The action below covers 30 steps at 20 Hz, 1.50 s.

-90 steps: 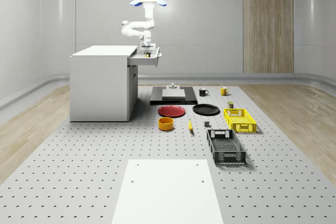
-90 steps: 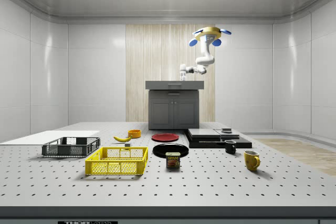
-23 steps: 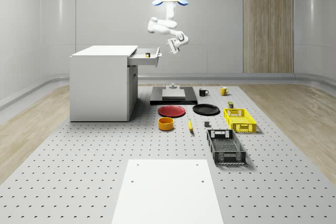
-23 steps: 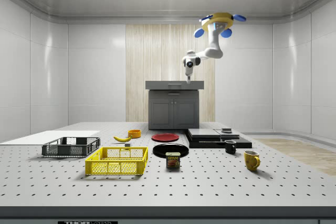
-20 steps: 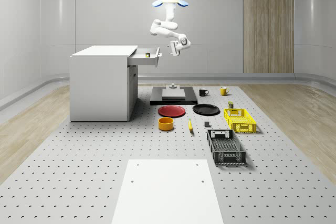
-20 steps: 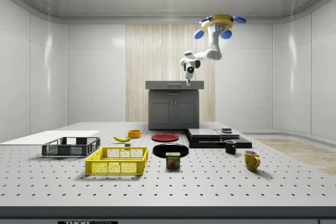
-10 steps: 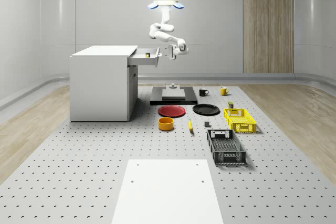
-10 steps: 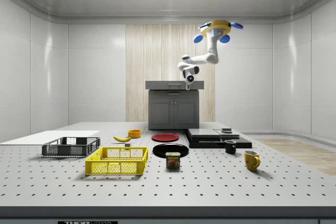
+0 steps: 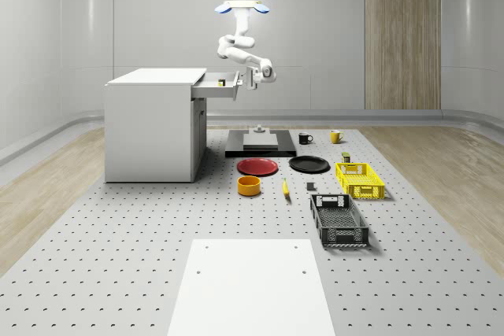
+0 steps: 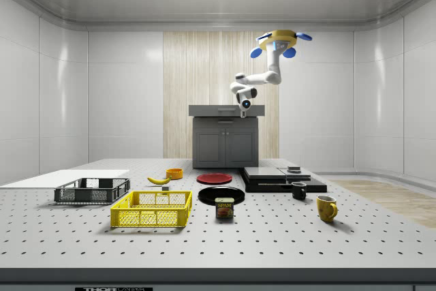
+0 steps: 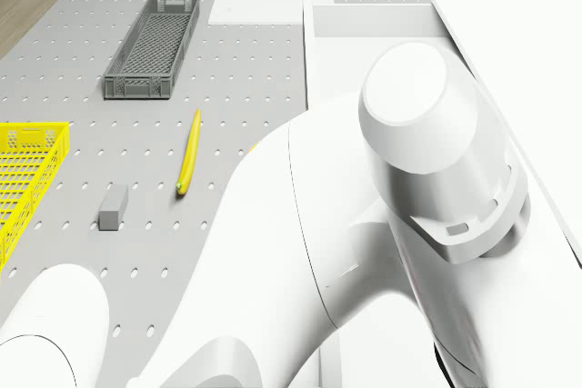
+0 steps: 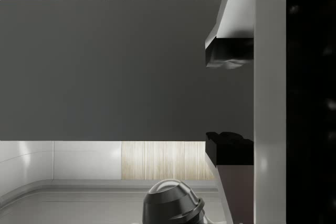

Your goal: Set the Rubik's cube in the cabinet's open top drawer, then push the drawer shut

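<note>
My drone (image 9: 243,8) hovers off the boxy cabinet's (image 9: 153,123) open drawer (image 9: 218,84); the gripper (image 12: 227,100), fingers parted and empty, faces its flat front. The cube (image 9: 221,80) sits inside.

A simulated lab: bare panelled walls, perforated floor plate (image 9: 118,273), white cabinet (image 9: 150,127).

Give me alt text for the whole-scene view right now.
The drone hovers beside the white cabinet, its gripper at the front of the open top drawer. Plates, bowl, mugs and crates sit on the floor.
</note>
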Tool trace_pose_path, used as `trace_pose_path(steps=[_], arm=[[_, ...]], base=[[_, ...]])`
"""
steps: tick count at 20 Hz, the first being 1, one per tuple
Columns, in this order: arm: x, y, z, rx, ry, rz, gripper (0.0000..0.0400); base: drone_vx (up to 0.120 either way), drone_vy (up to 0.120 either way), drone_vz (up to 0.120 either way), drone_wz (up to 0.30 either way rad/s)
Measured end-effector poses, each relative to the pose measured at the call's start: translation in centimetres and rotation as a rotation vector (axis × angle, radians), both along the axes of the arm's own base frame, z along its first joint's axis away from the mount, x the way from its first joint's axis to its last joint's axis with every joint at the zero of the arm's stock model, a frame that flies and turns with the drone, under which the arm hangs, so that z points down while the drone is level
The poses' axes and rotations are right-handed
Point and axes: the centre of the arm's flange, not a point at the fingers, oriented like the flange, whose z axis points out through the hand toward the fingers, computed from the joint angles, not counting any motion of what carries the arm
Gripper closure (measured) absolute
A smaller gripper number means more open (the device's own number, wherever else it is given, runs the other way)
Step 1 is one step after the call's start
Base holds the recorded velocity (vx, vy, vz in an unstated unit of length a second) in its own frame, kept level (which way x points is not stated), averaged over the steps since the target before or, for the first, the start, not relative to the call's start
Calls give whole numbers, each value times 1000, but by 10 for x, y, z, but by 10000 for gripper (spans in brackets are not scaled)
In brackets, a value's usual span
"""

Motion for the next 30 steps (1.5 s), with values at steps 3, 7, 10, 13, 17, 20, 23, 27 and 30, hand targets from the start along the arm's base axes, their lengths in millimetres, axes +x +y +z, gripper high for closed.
trace_pose_path(steps=[3, 7, 10, 13, 17, 20, 23, 27, 30], arm=[[0, 6, 0, -2, 0, 0, 271], [0, 21, 0, -4, 0, -1, 284], [-5, 34, 2, -5, 28, 0, 289], [-12, 48, 4, -6, 55, 1, 292], [-24, 65, 8, -5, 71, 2, 294], [-19, 80, 5, -5, 43, 1, 294], [-31, 92, 9, -5, 65, 2, 294], [-20, 113, 7, -5, 32, 1, 295], [-15, 130, 6, -5, 19, 0, 295]], base=[[0, 0, 0, 0], [0, 0, 0, 0], [0, 0, 0, 0], [0, 0, 0, 0], [0, 0, 0, 0], [0, 0, 0, 0], [0, 0, 0, 0], [0, 0, 0, 0], [0, 0, 0, 0]])
